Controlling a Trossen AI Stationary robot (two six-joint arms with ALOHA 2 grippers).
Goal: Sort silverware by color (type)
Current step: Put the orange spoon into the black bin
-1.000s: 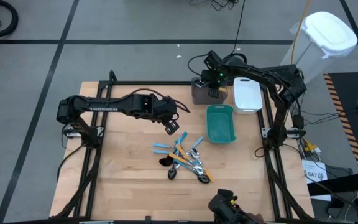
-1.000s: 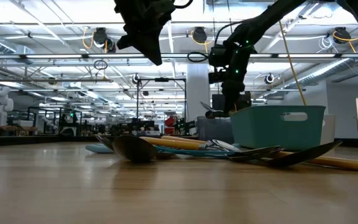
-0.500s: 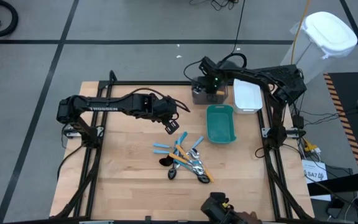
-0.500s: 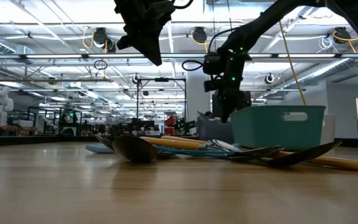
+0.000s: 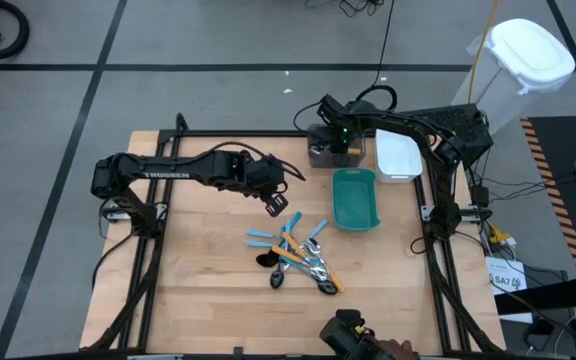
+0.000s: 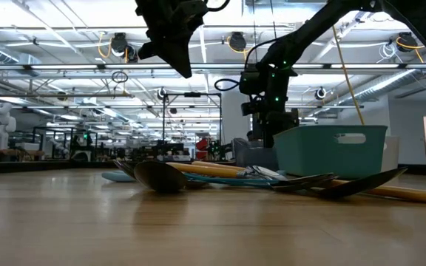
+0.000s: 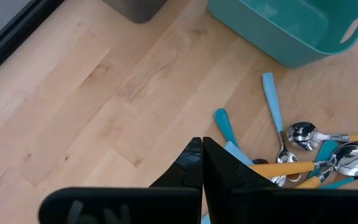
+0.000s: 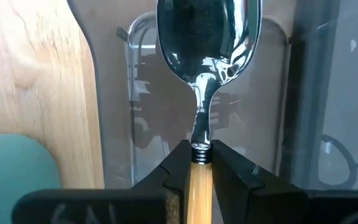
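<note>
Here, the right gripper [image 8: 199,163] is held over the gray bin [image 5: 329,150] at the far side of the table [image 5: 198,290], and an orange-handled spoon [image 8: 202,74] is pinched between its fingers just where the handle meets the silver neck; the shiny bowl is seen pointing out ahead of the fingers, above the bin's clear gray floor, though whether the spoon touches the bin cannot be made out. Beside that bin a white bin [image 5: 397,153] is set, and a teal bin [image 5: 356,199] is placed just in front of both. The left gripper [image 7: 202,163] is hung above the bare wood between the gray bin and the heap, its fingers pressed together with nothing held. The rest of the silverware [image 5: 296,256] is left in a loose pile near the middle of the table, in front of the teal bin; light-blue handles, orange handles with silver heads and a dark spoon are crossed over one another there.
</note>
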